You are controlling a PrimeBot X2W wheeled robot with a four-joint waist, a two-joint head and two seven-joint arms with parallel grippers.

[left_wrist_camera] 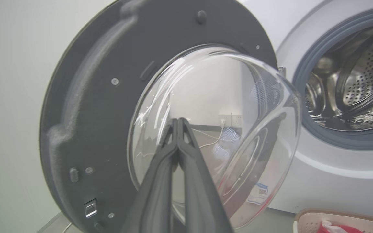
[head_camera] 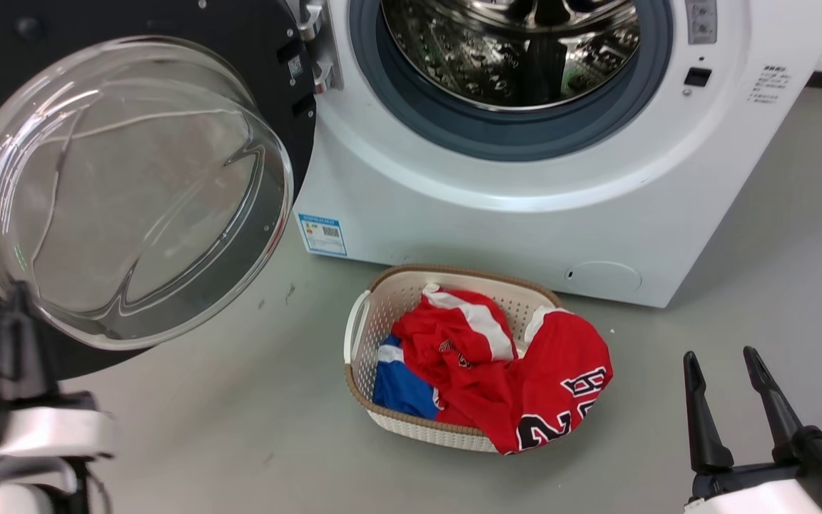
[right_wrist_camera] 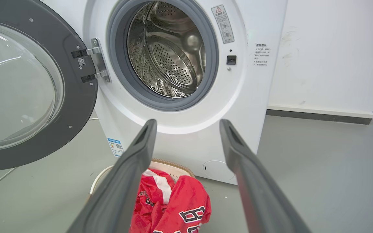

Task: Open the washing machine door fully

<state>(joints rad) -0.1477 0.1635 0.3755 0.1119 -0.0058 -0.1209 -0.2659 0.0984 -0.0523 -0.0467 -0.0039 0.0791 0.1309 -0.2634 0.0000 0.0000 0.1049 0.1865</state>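
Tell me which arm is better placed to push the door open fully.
Left. The left tool, shut, points at the glass of the washing machine door, close before it. The right tool, open, hangs to the right of the laundry basket, away from the door.

One washing machine (head_camera: 496,214) stands on the far side, with one round door (head_camera: 125,193) on its left and one steel drum (head_camera: 511,50). Low on its front are one blue label (head_camera: 322,234) and one round flap (head_camera: 604,277). One basket (head_camera: 361,335) holds what looks like two red garments (head_camera: 454,335) and one blue garment (head_camera: 400,389). Nearest are one left gripper (left_wrist_camera: 177,121) and one right gripper (head_camera: 719,355), with two fingers each.
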